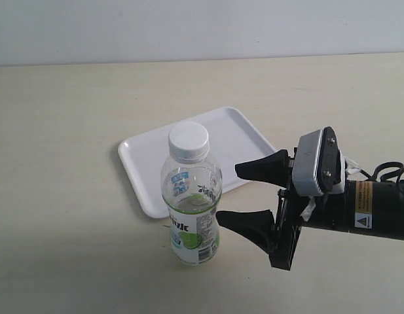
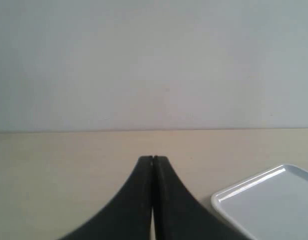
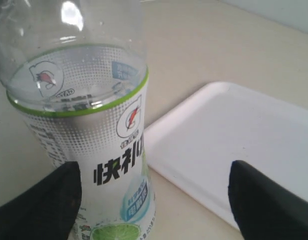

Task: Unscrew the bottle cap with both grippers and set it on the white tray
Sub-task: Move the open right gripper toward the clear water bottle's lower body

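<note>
The bottle [image 1: 192,209] stands upright on the table just in front of the white tray [image 1: 149,157], with the white bottle cap [image 1: 188,140] on its neck. My right gripper [image 1: 228,194] is open and comes in from the right, its fingertips a short way from the bottle's label. In the right wrist view the bottle [image 3: 84,115] fills the space by one finger, the right gripper [image 3: 154,177] does not span it, and the cap is out of view. My left gripper [image 2: 153,159] is shut on nothing, with a corner of the tray [image 2: 263,205] beside it.
The pale table [image 1: 57,196] runs back to a white wall [image 1: 188,26]. The tray [image 3: 233,140] lies bare behind the bottle. The right arm's grey-white block [image 1: 316,160] and orange sticker [image 1: 363,212] sit at the right edge.
</note>
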Action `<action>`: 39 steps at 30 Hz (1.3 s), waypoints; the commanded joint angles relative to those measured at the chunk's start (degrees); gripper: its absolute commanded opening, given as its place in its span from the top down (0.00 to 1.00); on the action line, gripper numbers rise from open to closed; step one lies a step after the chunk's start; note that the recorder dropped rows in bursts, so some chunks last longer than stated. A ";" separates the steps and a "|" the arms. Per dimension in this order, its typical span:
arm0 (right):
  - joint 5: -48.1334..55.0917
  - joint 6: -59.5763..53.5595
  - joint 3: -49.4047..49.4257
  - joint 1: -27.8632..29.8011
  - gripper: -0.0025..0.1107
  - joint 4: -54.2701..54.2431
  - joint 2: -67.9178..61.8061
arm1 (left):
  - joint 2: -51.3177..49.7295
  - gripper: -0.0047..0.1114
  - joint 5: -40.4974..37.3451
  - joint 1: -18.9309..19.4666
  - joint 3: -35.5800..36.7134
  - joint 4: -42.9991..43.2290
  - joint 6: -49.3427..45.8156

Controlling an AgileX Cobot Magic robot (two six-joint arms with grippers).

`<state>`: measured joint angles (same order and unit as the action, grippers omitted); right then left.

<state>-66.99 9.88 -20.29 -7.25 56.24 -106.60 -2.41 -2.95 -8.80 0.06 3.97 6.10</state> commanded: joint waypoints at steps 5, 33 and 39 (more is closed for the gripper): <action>-0.60 2.51 -0.20 -0.14 0.28 1.14 -0.10 | 0.49 0.96 0.52 -0.31 -0.06 0.12 0.12; 0.66 6.79 -0.20 -0.14 0.17 -1.32 0.00 | 0.49 0.96 0.52 -0.31 -0.06 0.12 0.12; 0.92 6.52 -0.20 -0.14 0.17 4.15 0.00 | 0.49 0.96 0.52 -0.31 -0.06 0.12 0.12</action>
<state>-65.67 16.22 -20.29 -7.25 57.88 -106.60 -2.41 -2.95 -8.80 0.06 3.97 6.10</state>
